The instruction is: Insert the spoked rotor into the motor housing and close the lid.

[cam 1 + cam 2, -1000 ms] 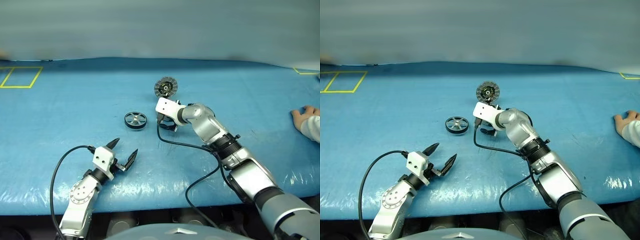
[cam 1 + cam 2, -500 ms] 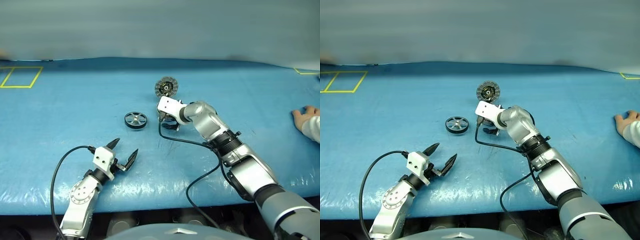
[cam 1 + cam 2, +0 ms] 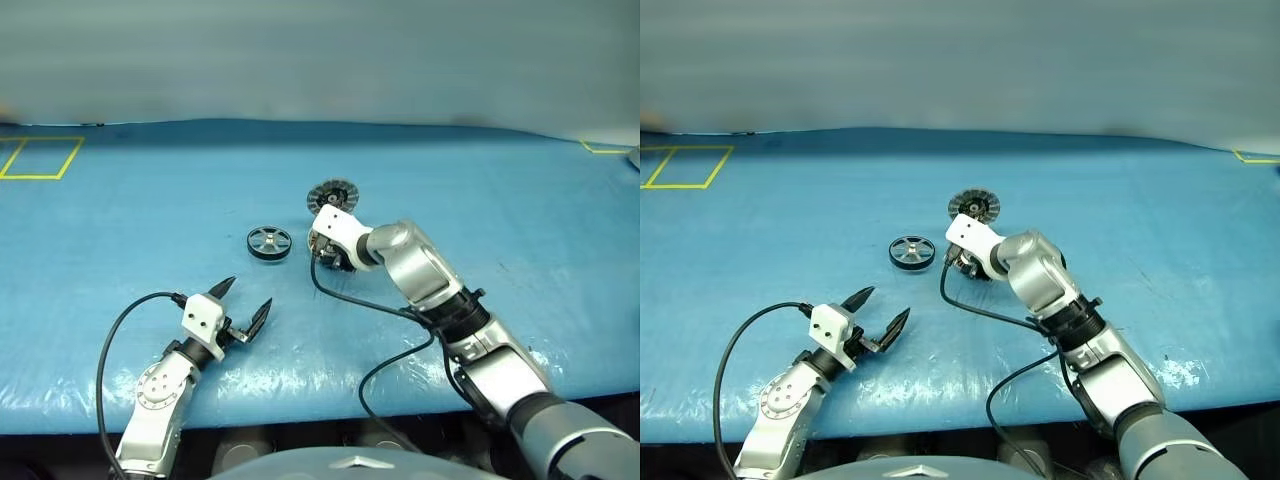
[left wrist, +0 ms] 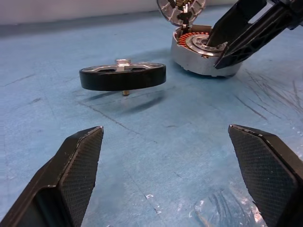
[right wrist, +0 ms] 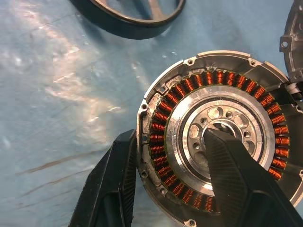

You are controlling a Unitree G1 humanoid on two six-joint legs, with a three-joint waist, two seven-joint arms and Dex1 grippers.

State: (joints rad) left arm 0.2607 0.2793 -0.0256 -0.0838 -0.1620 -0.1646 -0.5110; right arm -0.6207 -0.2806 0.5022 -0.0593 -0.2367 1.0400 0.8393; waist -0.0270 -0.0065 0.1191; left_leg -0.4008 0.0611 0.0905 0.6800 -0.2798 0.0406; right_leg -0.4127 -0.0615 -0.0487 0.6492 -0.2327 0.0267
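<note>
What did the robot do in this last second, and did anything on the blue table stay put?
The right gripper tipped down and closed in on the motor housing, one finger outside its wall, one on the hub. A person's hand at the table's right edge has gone. The spoked rotor and open left gripper stayed put.
</note>
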